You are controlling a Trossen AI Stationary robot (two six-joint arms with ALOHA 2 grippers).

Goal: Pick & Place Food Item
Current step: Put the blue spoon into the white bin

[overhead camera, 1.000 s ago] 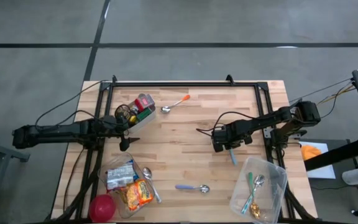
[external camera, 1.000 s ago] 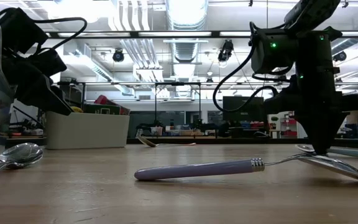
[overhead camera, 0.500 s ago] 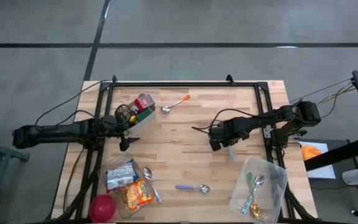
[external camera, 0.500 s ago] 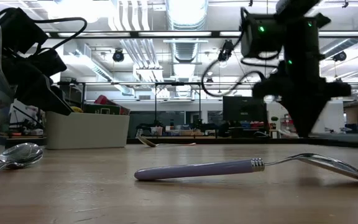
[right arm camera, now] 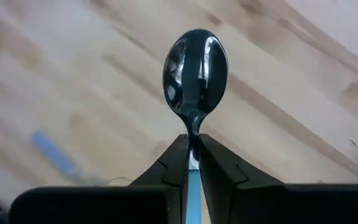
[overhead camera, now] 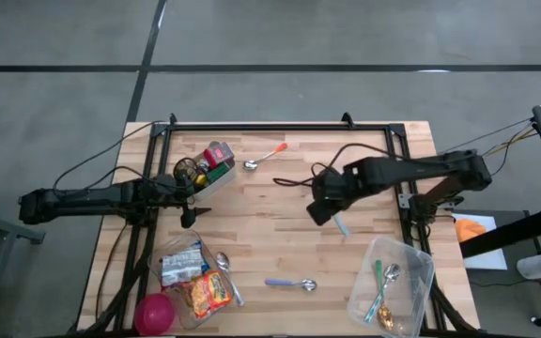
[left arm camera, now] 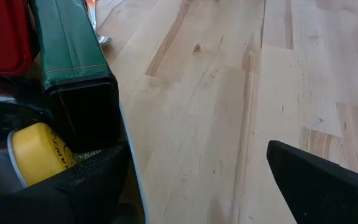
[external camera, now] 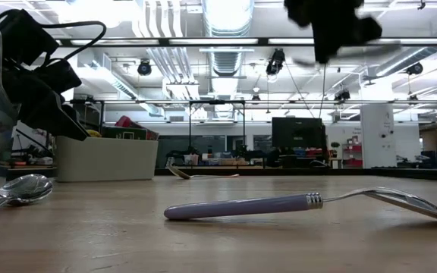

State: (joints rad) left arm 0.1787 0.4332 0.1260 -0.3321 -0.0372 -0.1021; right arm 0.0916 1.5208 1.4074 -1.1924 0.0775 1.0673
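my right pincer (overhead camera: 322, 208) is hanging above the middle of the butcher-block table (overhead camera: 280, 239), right of centre, and is clamping the light-blue-handled spoon (right arm camera: 194, 74) at its neck; the bowl is projecting past my fingertips (right arm camera: 178, 163), clear of the wood below. in the high view the blue handle is trailing out toward 4 o'clock from the grip. my left pincer (overhead camera: 189, 199) is waiting at the table's 9 o'clock edge with its jaws spread wide, holding nothing, just beside the white bin (overhead camera: 216, 178) of tins at 11 o'clock. a purple-handled spoon (overhead camera: 292, 283) is lying flat near 6 o'clock. an orange-handled spoon (overhead camera: 264, 157) is resting at 12 o'clock. a clear container (overhead camera: 419, 282) at 4 o'clock is holding more spoons. a second clear container (overhead camera: 216, 255), holding snack packets, is sitting at 7 o'clock, a red ball (overhead camera: 155, 312) beside it.
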